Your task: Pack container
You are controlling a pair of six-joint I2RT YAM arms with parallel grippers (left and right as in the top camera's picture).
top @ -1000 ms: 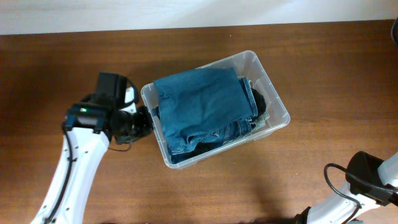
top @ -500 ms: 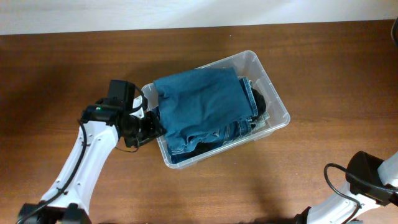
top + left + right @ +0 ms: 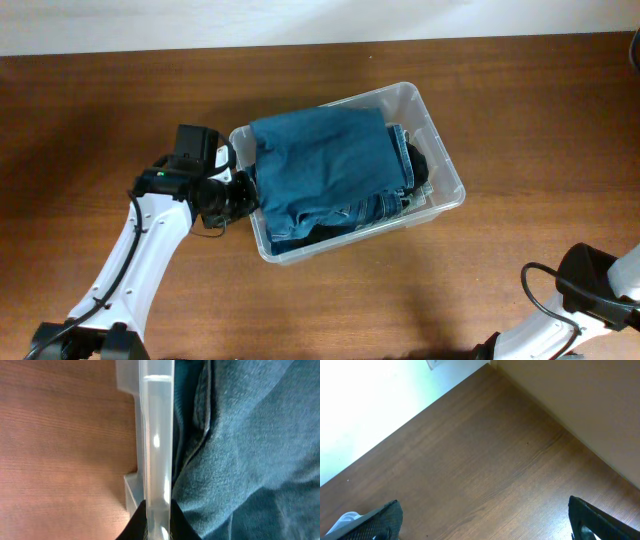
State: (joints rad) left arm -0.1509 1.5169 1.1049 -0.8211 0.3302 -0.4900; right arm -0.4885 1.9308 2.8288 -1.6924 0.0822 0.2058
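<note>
The table (image 3: 520, 100) I work on is dark brown wood, its grain running lengthwise, with a pale strip along the far edge. One thing stands directly on it: the container (image 3: 340, 240), a clear plastic tub set askew to the table's edges. Its short wall is right at my left gripper (image 3: 238, 196), my fingertips either side of the rim. On the outer side of that gripper, warm reddish wood runs up to the tub's foot. My right gripper (image 3: 485, 520), jaws spread wide, looks down on the same brown boards.
</note>
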